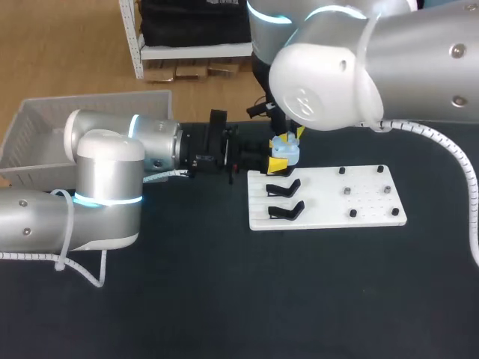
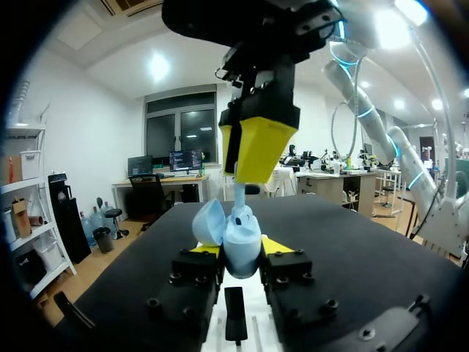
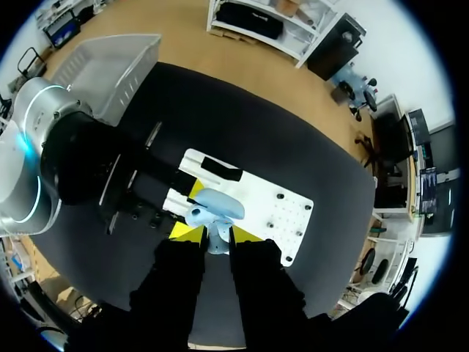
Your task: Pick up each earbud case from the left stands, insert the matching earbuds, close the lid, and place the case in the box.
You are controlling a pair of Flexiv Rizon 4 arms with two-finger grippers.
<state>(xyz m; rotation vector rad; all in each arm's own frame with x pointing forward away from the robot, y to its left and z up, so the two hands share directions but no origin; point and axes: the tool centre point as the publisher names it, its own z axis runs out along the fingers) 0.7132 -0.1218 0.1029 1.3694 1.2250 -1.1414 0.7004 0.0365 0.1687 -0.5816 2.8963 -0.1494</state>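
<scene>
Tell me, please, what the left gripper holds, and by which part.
The left gripper is shut on the light blue earbud case, clamping its lower body from both sides; lid open.

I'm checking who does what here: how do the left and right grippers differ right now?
The left gripper lies level, coming in from the side; the right gripper points straight down from above. The left is shut on the open light-blue earbud case, fingers apart; the right's fingers stand close, shut on an earbud just over that case. Both have yellow tips.
</scene>
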